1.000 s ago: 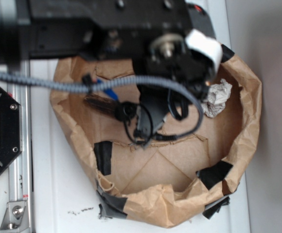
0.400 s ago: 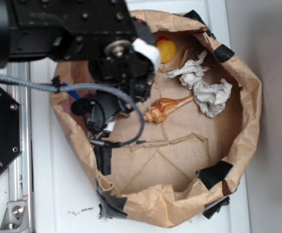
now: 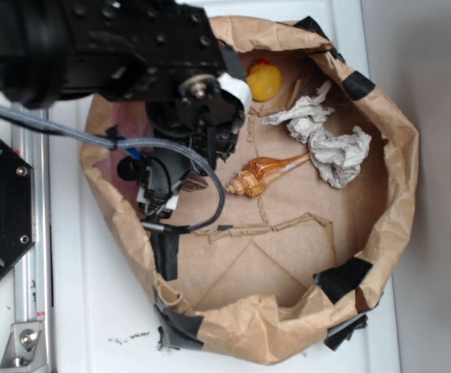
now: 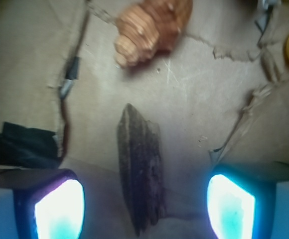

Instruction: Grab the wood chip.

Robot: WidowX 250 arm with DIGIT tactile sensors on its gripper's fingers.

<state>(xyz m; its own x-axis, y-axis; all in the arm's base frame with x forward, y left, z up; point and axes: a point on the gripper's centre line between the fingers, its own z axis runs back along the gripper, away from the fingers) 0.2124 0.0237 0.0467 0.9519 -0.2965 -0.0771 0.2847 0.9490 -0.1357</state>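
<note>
Gripper (image 4: 144, 206) wide open, holding nothing, pads (image 4: 59, 209) glowing either side of the wood chip (image 4: 140, 172). Chip flat on cardboard floor of the paper bag (image 3: 400, 155), lengthwise between the pads, slightly left of centre. Best to nudge left, drop straight down, close across the narrow width. Seashell (image 4: 152, 27) just beyond the far end; keep clear. Rubber duck (image 3: 263, 80) well apart.

Exterior looks down overhead; wrist, blurry, shares the seashell (image 3: 260, 174) (image 4: 152, 27).
</note>
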